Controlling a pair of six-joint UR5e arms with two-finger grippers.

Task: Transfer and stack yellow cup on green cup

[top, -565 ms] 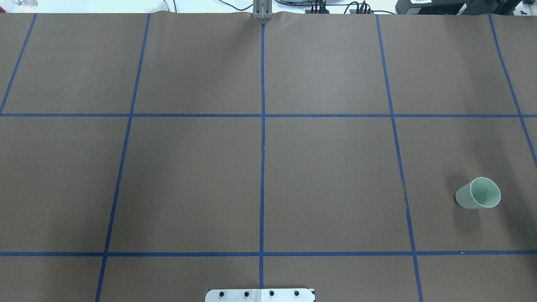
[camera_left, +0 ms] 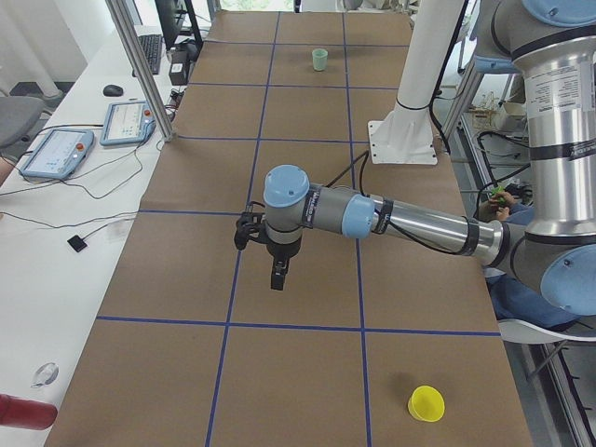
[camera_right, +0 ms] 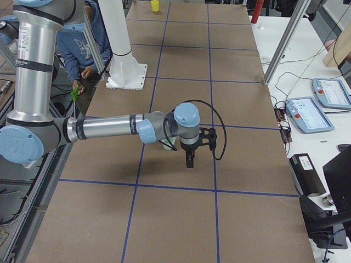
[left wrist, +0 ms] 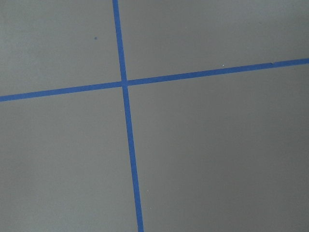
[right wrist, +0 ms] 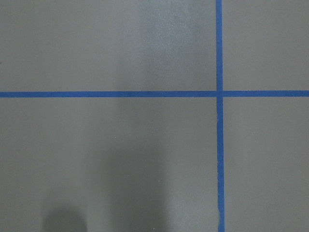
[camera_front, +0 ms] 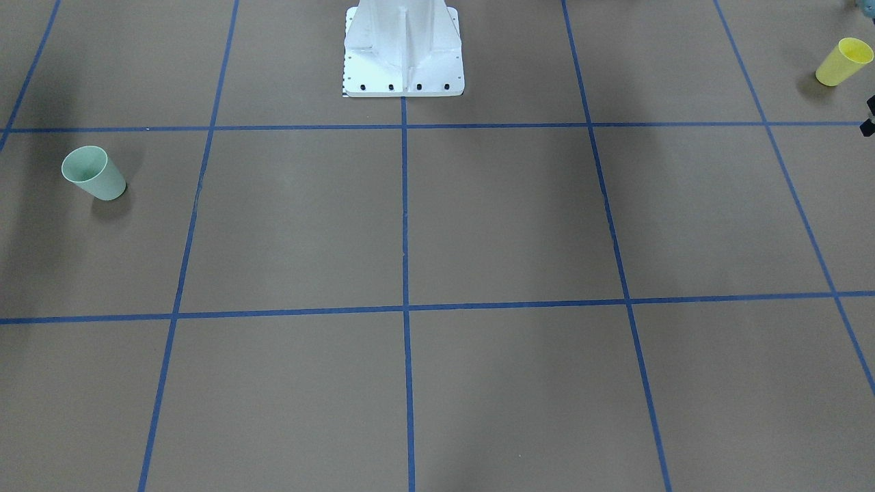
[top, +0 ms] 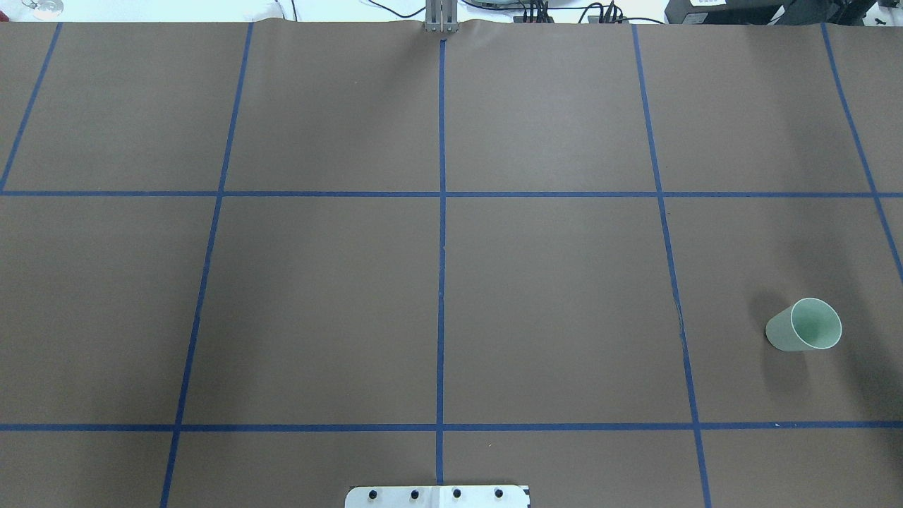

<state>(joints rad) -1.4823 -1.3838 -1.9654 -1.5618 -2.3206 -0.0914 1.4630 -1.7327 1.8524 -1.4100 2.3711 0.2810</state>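
The yellow cup [camera_front: 845, 61] stands upright near the table's end on my left side; it also shows in the exterior left view [camera_left: 426, 403] and far off in the exterior right view [camera_right: 155, 5]. The green cup [top: 804, 324] stands upright on my right side, also seen in the front-facing view [camera_front: 93, 173] and the exterior left view [camera_left: 320, 60]. My left gripper [camera_left: 277, 277] hangs pointing down above the table, well away from the yellow cup. My right gripper [camera_right: 189, 160] hangs above the table close to the green cup. The left one is open; I cannot tell whether the right one is. Both wrist views show only bare table.
The brown table cover [top: 550, 303] is marked by blue tape lines. The white robot pedestal [camera_front: 403, 48] stands at the near middle edge. Teach pendants [camera_left: 56, 152] and cables lie on a side bench. A metal post [camera_left: 140, 65] stands at the table's far edge.
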